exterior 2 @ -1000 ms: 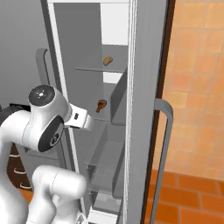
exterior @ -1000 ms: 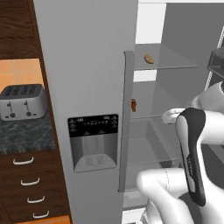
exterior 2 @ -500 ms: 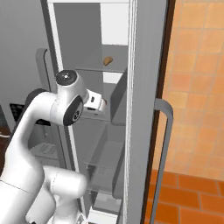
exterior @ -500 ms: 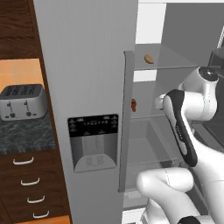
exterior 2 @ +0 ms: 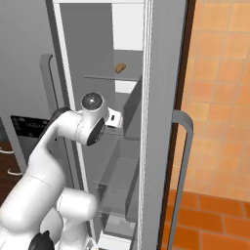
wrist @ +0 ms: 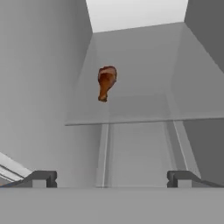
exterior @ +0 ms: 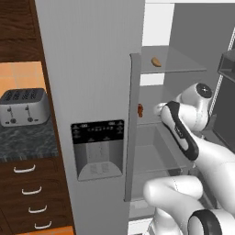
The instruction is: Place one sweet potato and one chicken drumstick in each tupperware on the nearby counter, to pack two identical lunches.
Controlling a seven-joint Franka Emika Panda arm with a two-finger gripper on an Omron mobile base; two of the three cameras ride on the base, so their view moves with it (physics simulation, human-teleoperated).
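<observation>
A dark red-brown chicken drumstick (wrist: 106,82) lies on a glass fridge shelf (wrist: 144,109), ahead of my gripper (wrist: 111,179) and slightly left of its line. The gripper is open, its two fingertips (wrist: 43,178) wide apart with nothing between them. From the left base view the same drumstick (exterior: 140,110) sits at the left end of the middle shelf, just left of my hand. A tan sweet potato (exterior: 156,61) (exterior 2: 120,68) rests on the shelf above. The marbled counter (exterior: 27,140) is at the left. The tupperware is out of view.
The fridge's grey door with its dispenser panel (exterior: 97,147) stands left of the arm. The open right door with its curved handle (exterior 2: 183,161) hems the arm in on the right. A silver toaster (exterior: 23,106) stands on the counter above wooden drawers (exterior: 32,193).
The arm has swung up and forward, and the hand now reaches into the fridge at the middle shelf's height. The jaws have stayed open.
</observation>
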